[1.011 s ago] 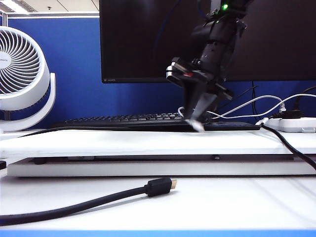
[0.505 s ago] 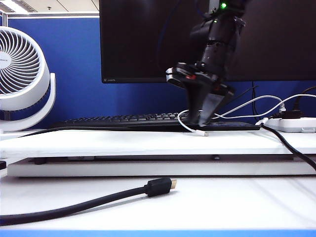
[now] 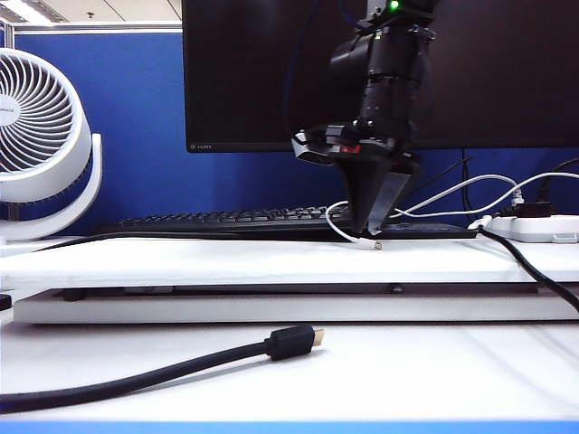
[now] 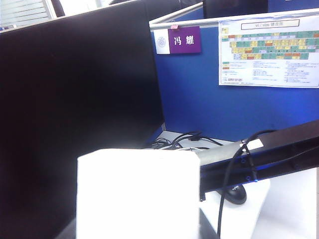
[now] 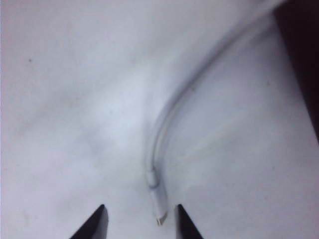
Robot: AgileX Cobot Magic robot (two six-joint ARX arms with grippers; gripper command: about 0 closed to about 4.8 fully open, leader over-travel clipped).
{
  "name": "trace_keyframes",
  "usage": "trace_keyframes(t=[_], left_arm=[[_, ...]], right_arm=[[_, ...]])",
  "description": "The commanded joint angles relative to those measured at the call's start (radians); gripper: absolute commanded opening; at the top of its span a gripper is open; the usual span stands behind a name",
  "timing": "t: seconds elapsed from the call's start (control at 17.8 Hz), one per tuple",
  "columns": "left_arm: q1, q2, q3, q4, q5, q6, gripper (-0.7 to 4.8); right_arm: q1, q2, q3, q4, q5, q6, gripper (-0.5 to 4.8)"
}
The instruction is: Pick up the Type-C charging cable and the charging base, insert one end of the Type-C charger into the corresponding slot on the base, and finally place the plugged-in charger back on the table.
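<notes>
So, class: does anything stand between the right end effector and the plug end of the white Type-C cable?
Nothing visible does. The right end effector hangs open just above the Type-C charging cable, whose plug lies on the bare table in line with the gap between its fingertips.

On the table (image 3: 181, 258), the Type-C charging cable (image 3: 348, 233) ends right of centre, below the right gripper (image 3: 371, 226), before the keyboard (image 3: 226, 220) and monitor (image 3: 262, 72). A fan (image 3: 41, 136) stands far left; a power strip (image 3: 538, 226) far right.
</notes>
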Motion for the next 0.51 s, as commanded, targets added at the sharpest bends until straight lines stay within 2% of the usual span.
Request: trace_keyframes(t=[0.06, 0.51], left_arm=[[0.0, -0.004, 0.003, 0.011, 0.005, 0.001, -0.06], [0.0, -0.004, 0.003, 0.011, 0.005, 0.001, -0.06]], right_arm=[[0.002, -0.002, 0.004, 0.018, 0.014, -0.005, 1.8], [0.006, 0.012, 0.002, 0.016, 0.022, -0.027, 1.8]])
